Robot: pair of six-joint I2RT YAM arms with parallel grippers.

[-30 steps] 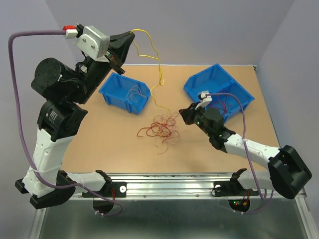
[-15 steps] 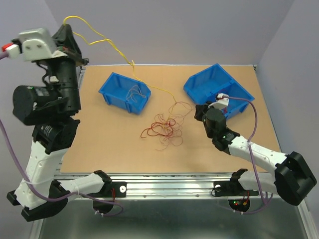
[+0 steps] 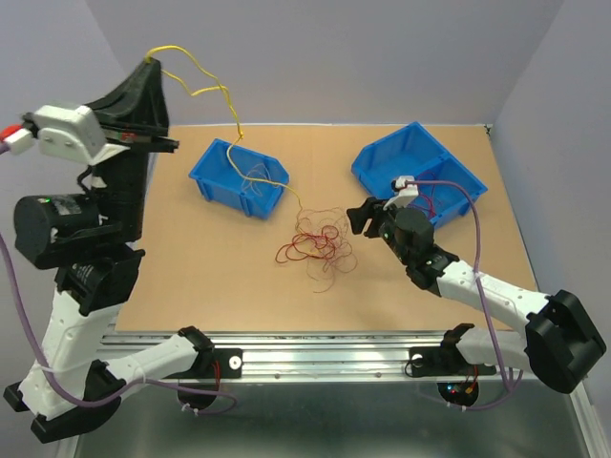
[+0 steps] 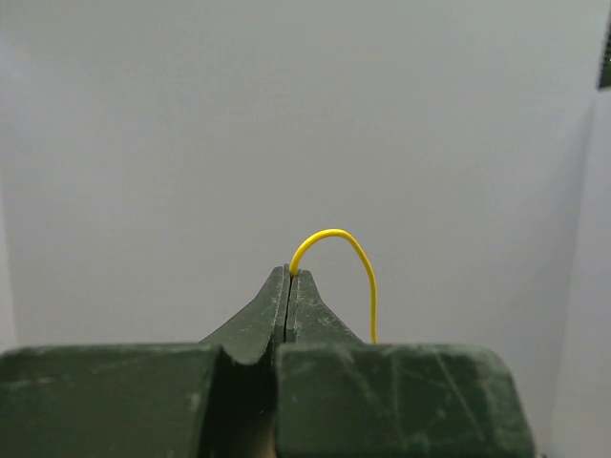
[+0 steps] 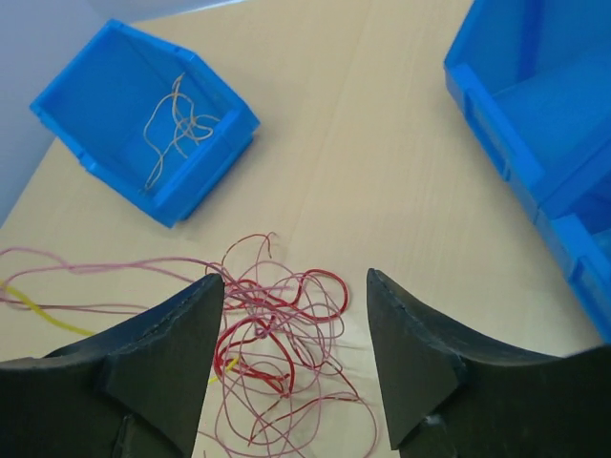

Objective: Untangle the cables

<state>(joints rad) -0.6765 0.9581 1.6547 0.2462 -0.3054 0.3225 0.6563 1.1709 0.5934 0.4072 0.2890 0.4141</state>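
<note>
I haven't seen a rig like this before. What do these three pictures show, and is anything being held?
Two robot arms are bolted at the near edge of a wooden table. The wide picture comes from a fixed camera above and behind them. The other two come from a camera on each wrist, looking along the fingers. The left pincer, raised high, is shut on one yellow wire, which trails down past a blue bin to a tangle of red wires on the table. The right pincer is open near that tangle and holds nothing. A larger blue bin sits on the right.
</note>
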